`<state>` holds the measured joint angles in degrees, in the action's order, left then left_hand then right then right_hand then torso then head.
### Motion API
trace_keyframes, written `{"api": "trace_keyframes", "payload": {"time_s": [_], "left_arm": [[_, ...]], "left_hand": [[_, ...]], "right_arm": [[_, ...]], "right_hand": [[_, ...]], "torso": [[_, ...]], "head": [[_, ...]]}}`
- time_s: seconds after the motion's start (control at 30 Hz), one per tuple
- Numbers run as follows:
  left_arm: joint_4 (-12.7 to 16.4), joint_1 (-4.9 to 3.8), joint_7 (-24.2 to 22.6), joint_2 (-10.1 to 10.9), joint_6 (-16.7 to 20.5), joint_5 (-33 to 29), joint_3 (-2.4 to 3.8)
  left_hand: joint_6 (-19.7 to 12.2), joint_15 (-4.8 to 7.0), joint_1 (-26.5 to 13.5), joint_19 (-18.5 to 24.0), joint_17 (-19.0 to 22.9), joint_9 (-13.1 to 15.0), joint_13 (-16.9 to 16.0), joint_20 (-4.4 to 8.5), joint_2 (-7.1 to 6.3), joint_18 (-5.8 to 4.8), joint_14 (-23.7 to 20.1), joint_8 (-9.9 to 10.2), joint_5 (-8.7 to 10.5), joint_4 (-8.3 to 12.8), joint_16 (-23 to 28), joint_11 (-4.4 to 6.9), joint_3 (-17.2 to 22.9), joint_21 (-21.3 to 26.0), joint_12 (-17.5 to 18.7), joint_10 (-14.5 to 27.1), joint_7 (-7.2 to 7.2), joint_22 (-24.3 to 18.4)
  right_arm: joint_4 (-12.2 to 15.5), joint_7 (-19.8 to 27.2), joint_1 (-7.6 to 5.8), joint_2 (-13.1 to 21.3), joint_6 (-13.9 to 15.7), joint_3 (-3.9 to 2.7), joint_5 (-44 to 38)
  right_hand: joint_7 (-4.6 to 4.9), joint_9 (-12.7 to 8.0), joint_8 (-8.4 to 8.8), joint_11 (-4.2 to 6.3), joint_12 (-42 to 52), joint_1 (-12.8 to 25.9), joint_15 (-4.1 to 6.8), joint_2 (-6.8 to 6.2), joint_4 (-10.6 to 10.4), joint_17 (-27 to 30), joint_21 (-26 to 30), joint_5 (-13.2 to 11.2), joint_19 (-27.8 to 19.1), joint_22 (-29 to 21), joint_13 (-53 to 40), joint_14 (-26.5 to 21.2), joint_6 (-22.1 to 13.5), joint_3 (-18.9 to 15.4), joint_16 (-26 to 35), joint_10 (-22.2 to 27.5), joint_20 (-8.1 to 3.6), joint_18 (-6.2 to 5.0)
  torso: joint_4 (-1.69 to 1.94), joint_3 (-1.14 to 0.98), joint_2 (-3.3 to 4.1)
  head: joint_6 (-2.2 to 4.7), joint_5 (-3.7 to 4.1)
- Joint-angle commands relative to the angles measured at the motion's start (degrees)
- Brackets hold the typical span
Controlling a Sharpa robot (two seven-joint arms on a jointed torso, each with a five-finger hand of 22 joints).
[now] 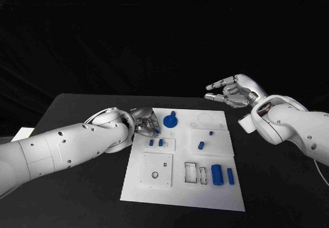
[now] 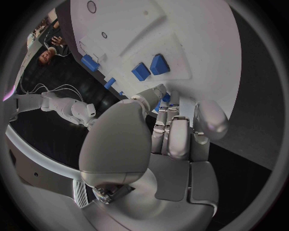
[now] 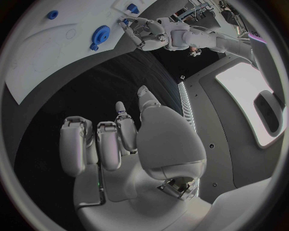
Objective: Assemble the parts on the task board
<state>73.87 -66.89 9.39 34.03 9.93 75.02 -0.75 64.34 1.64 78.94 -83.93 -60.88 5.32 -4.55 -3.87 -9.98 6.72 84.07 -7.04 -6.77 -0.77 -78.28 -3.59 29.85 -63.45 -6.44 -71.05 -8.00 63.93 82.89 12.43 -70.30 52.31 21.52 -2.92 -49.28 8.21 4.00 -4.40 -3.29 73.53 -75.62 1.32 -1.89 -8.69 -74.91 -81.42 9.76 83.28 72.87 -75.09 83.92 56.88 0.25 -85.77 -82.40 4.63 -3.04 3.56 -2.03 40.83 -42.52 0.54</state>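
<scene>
Left robot hand (image 1: 144,122): at the upper left edge of the task board (image 1: 205,197) in the head view, fingers curled down toward the board; from this view alone I cannot tell whether they hold anything.
Left robot hand, wrist view (image 2: 171,132): fingers bent inward, their tips close to a small blue piece (image 2: 164,98) at the board's edge; whether they grip it or only touch it cannot be told.
Right robot hand (image 1: 233,92): raised beyond the board's upper right corner in the head view, over the dark surface (image 1: 278,185), fingers apart and loosely curved, holding nothing.
Right robot hand, wrist view (image 3: 114,144): fingers spread over the black surface, nothing between them; the board lies well apart from it.
Task board: white plate in the middle of the surface, lengthwise away from the robot.
Blue gear (image 1: 170,119): upper left part of the board, just right of the left robot hand; the right wrist view shows its toothed rim (image 3: 100,34), which the head view leaves unclear.
Two small blue blocks (image 1: 156,142): side by side just below the left robot hand; the left wrist view shows them near its fingertips (image 2: 151,67).
Small blue peg (image 1: 201,144): right of the board's centre, on the upper right plate.
Two blue cylinders (image 1: 222,175): lower right of the board, lying side by side, well apart from both hands.
</scene>
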Motion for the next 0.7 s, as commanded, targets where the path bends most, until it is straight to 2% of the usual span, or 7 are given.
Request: {"api": "trace_keyframes", "payload": {"time_s": [0.03,0.7], "left_arm": [[0.3,0.07,-0.8,-0.3,0.2,-0.1,-0.01],[0.4,0.07,-1.0,-0.4,0.8,-0.2,-0.01]], "left_hand": [[-0.4,-0.43,-0.5,-0.2,0.0,-0.1,0.0,-0.28,-0.02,-0.86,1.2,0.3,-0.24,0.4,-0.3,-0.29,-0.1,-0.2,0.2,0.3,-0.04,0.1],[-0.2,-0.23,-0.7,-0.2,0.1,-0.2,-0.5,-0.26,-0.29,-0.81,1.2,0.5,-0.13,0.8,-0.5,0.06,-0.6,-0.3,-0.4,-0.5,0.38,0.3]], "right_arm": [[0.0,0.3,0.05,-0.1,-0.9,0.0,-0.1],[-0.2,0.3,0.09,-0.2,-1.0,0.0,-0.1]], "right_hand": [[-0.07,0.0,-0.08,0.17,-0.2,0.4,-0.06,0.3,0.0,-7.4,0.2,0.3,-0.3,0.0,-4.2,4.4,-0.3,-0.5,0.3,0.3,-0.01,-0.5],[-0.08,0.0,-0.09,0.18,-0.2,0.4,-0.05,0.33,0.0,-7.4,0.2,0.3,-0.3,0.0,-4.2,4.4,-0.3,-0.6,0.3,0.2,-0.01,-0.5]], "torso": [[-0.01,-0.01,-0.01],[-0.03,0.0,0.0]], "head": [[0.0,0.03],[-0.09,0.1]]}}
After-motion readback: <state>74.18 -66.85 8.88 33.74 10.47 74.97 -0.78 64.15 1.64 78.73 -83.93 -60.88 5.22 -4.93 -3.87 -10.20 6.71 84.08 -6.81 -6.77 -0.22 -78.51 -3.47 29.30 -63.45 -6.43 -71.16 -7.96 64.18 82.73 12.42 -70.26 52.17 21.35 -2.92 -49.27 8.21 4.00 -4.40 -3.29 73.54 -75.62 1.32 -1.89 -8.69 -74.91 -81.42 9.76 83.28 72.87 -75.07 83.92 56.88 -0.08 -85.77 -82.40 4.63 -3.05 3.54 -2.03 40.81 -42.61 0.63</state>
